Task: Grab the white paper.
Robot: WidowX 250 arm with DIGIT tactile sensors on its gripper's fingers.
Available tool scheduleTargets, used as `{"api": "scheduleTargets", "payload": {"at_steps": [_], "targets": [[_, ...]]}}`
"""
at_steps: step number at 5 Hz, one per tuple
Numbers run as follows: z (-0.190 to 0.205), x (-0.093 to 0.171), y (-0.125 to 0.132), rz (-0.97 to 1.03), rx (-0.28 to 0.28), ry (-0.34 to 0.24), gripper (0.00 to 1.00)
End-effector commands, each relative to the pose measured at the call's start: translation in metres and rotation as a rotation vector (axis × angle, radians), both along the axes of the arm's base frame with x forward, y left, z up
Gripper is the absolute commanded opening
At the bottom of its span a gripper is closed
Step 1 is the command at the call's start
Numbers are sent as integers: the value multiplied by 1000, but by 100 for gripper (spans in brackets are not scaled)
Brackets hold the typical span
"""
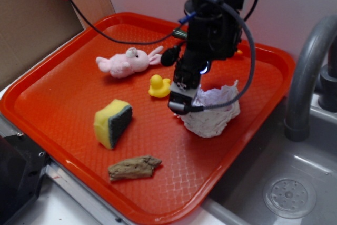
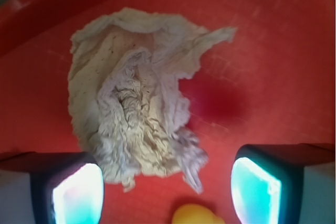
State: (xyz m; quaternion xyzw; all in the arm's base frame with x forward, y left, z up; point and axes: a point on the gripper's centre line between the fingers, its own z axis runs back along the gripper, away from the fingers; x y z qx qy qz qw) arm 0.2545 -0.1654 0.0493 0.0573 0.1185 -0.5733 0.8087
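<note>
Fingers (image 2: 79, 195) apart (arm lowered)

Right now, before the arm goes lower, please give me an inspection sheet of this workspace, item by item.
Surface: orange tray, textured, nothing spilled seen.
Job's things: white paper, a crumpled wad lying on the tray, not gripped.
Clutter: pink bunny, yellow duck, yellow sponge, brown piece; all apart from the paper.
Grippers: gripper above the paper, jaws open, paper's near edge between them.
Cables: grey cable looping down beside the arm.
Surroundings: sink with faucet to the tray's right; cardboard behind.
</note>
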Motion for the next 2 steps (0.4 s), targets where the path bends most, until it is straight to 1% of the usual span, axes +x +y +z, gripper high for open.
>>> {"api": "scheduleTargets", "payload": {"at_steps": [1,2], "targets": [[-17,-25,-23,-11,-64,56,100],[-25,-28,-26,56,-135,32,0]]}}
